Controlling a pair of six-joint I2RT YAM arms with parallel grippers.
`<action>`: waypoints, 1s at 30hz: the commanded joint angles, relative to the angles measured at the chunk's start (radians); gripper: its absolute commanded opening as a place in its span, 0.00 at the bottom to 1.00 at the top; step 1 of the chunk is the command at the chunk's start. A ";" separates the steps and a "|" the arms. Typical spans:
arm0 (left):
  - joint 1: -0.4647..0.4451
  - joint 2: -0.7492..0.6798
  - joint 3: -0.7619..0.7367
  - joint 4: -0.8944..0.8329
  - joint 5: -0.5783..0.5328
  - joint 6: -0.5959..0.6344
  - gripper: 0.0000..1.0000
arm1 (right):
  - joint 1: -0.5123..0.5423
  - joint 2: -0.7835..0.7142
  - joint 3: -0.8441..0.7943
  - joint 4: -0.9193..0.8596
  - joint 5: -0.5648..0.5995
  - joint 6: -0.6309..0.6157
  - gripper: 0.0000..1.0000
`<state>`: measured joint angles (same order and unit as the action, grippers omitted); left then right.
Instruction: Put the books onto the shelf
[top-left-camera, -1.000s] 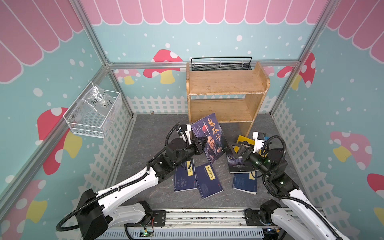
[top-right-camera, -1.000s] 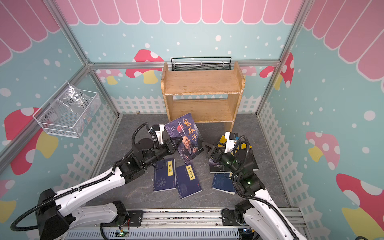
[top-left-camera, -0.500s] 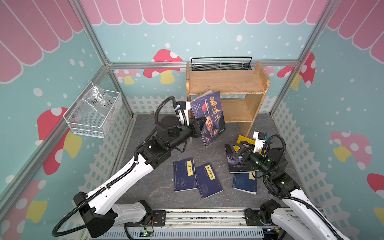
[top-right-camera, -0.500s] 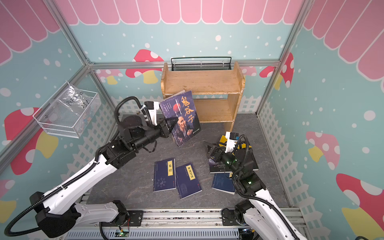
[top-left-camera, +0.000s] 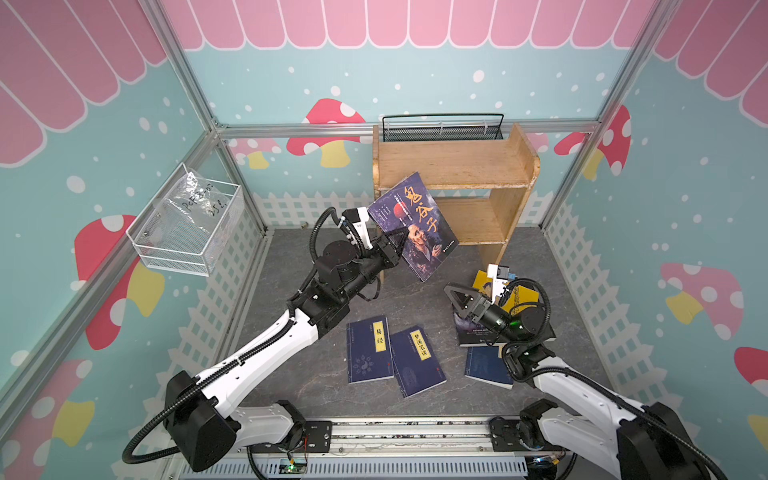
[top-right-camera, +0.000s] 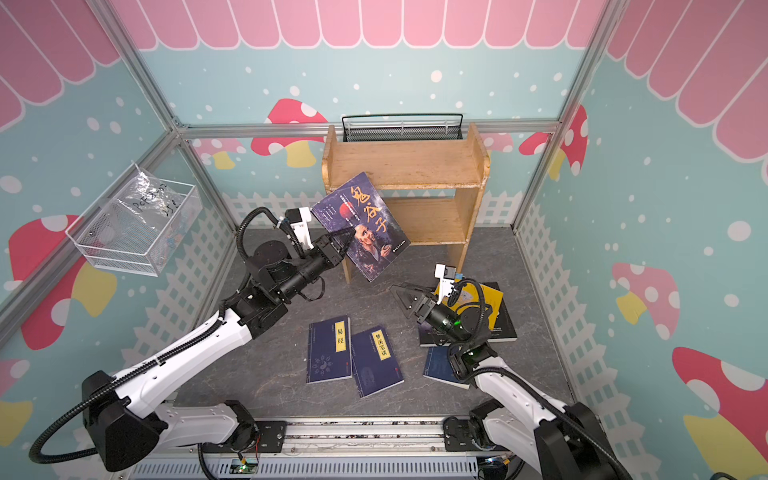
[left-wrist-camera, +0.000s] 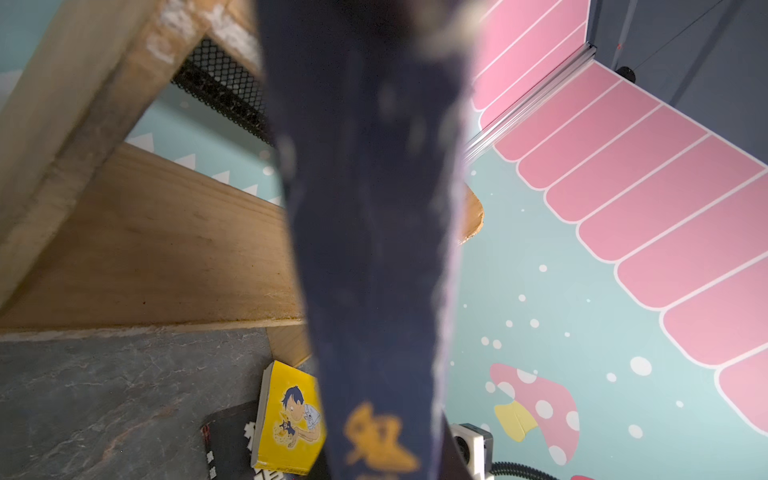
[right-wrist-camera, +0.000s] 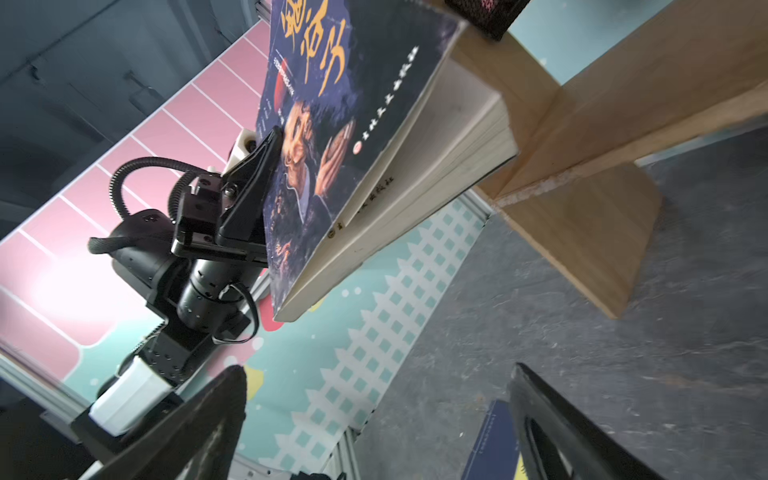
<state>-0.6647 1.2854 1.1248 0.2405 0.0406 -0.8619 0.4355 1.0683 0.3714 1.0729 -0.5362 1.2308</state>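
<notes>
My left gripper (top-left-camera: 397, 245) (top-right-camera: 343, 241) is shut on the dark purple portrait book (top-left-camera: 415, 226) (top-right-camera: 361, 224), held tilted in the air. Its upper corner overlaps the left side panel of the two-tier wooden shelf (top-left-camera: 453, 174) (top-right-camera: 403, 166). In the left wrist view the book (left-wrist-camera: 374, 249) fills the middle, with the shelf (left-wrist-camera: 145, 232) beside it. My right gripper (top-left-camera: 453, 297) (right-wrist-camera: 374, 415) hovers open and empty above a yellow book (top-left-camera: 521, 297) on a black one. Three navy books (top-left-camera: 370, 351) (top-left-camera: 417, 361) (top-left-camera: 488, 365) lie flat on the floor.
A black mesh basket (top-left-camera: 442, 129) hangs behind the shelf's top. A white wire basket (top-left-camera: 187, 228) sticks out from the left wall. A white picket fence lines the walls, and the arms' rail (top-left-camera: 395, 436) runs along the front edge.
My left arm has lifted the portrait book from low over the floor up and back to the shelf's left front. The right arm has shifted a little to the left and turned.
</notes>
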 joint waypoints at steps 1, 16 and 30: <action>-0.020 -0.016 -0.013 0.203 -0.030 -0.090 0.00 | 0.024 0.028 0.041 0.297 -0.061 0.122 0.99; -0.115 0.030 -0.070 0.283 -0.062 -0.137 0.00 | 0.031 0.255 0.129 0.487 -0.002 0.194 0.82; -0.129 0.019 -0.187 0.315 -0.090 -0.146 0.53 | 0.004 0.202 0.063 0.313 0.104 0.204 0.06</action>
<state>-0.7937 1.3281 0.9405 0.5026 -0.0456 -1.0222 0.4568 1.3121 0.4297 1.4349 -0.4538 1.4487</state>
